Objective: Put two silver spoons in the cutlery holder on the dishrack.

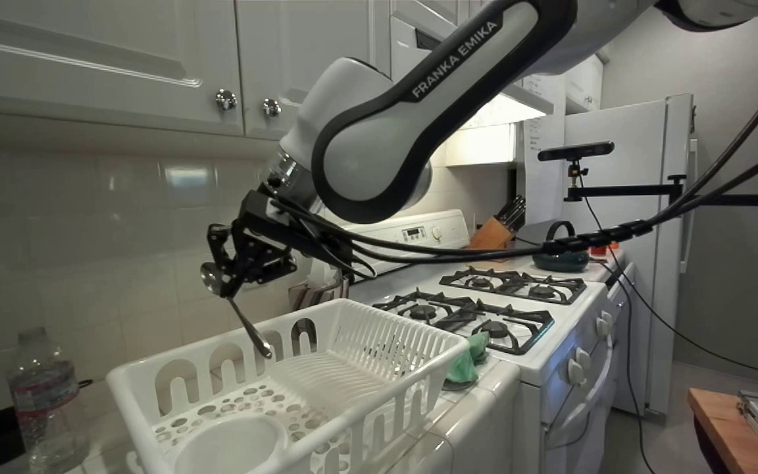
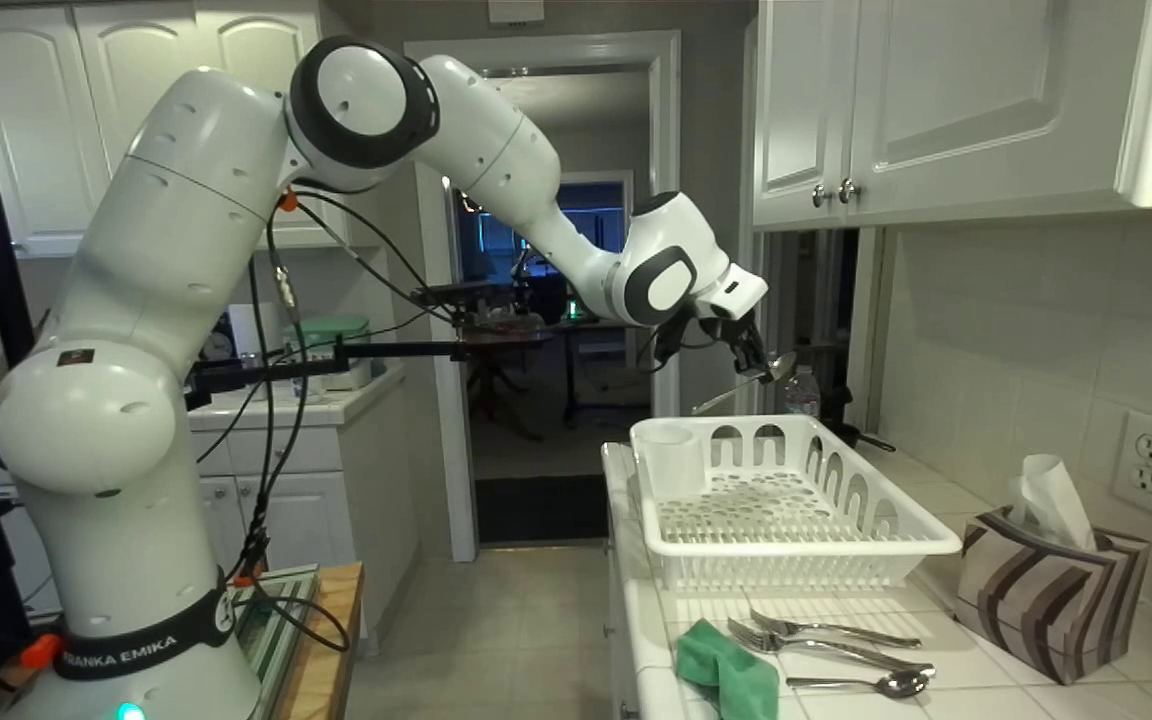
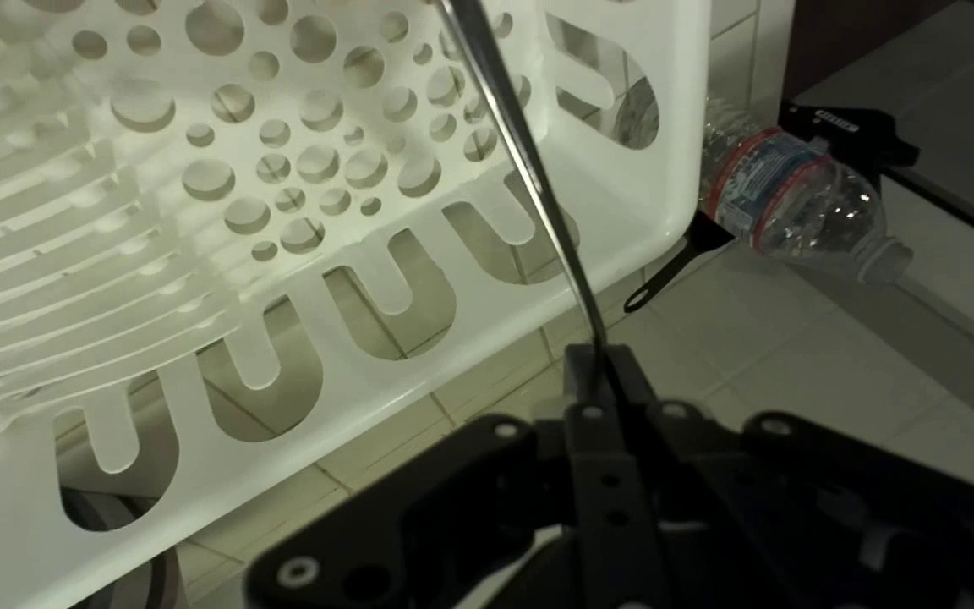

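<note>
Black two-finger mech. gripper [image 3: 605,372] is clamped on shiny silver metal spoon [image 3: 531,169] over white plastic slotted dishrack [image 3: 407,385].
Spoon's gripped nr its bowl, bowl end up, thin handle at a downward slant above rack. White rounded plastic cutlery holder [image 2: 674,462] sits in rack's corner. 2nd silver metal spoon [image 2: 893,685] lies on white tiled counter [image 2: 986,700], just beside two silver metal forks [image 2: 861,654]; crumpled green cloth [image 2: 736,675] nr tines.

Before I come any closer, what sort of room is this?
It looks like a kitchen, perhaps a home one, though I can't be sure of that. A gas stove, what appears to be a refrigerator beyond it, and a white dishrack show it.
</note>
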You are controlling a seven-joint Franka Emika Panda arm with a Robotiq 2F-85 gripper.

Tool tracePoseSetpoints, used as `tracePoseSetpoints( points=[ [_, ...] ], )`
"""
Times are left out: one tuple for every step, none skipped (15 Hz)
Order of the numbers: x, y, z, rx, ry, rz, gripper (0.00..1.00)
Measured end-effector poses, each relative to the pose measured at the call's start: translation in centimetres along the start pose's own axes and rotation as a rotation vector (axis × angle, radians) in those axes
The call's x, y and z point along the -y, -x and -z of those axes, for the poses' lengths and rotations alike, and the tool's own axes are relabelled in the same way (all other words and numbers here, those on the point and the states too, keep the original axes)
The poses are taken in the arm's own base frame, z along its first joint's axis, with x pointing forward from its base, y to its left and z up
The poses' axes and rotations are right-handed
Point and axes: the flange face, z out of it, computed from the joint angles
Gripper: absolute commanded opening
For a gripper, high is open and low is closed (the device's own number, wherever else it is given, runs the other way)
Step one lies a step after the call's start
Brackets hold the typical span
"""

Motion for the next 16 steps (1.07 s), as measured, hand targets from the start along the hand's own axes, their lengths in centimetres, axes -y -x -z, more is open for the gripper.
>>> tracePoseSetpoints(
  points=[
    [0.3,0.4,-0.2,-0.001,-0.002,0.007,0.01],
    [0.6,0.8,-0.4,-0.003,-0.005,0.015,0.01],
    [0.9,1.3,-0.6,-0.004,-0.006,0.024,0.01],
    [1.1,1.7,-0.7,-0.007,-0.007,0.035,0.01],
    [1.3,2.2,-0.8,-0.012,-0.008,0.046,0.01],
    [1.5,2.6,-0.9,-0.016,-0.008,0.057,0.01],
    [1.7,3.0,-1.1,-0.02,-0.005,0.069,0.01],
    [1.8,3.5,-1.3,-0.025,-0.001,0.08,0.01],
    [1.8,3.9,-1.6,-0.03,0.003,0.091,0.01],
    [1.9,4.4,-1.8,-0.034,0.008,0.101,0.01],
    [1.9,4.7,-2.1,-0.038,0.011,0.109,0.01],
    [2.0,5.2,-2.3,-0.04,0.013,0.114,0.01],
    [2.0,5.5,-2.5,-0.044,0.013,0.117,0.01],
    [2.1,5.8,-2.6,-0.047,0.012,0.119,0.01],
    [2.2,6.1,-2.7,-0.05,0.012,0.121,0.01],
    [2.2,6.4,-2.8,-0.053,0.012,0.125,0.01]
  ],
)
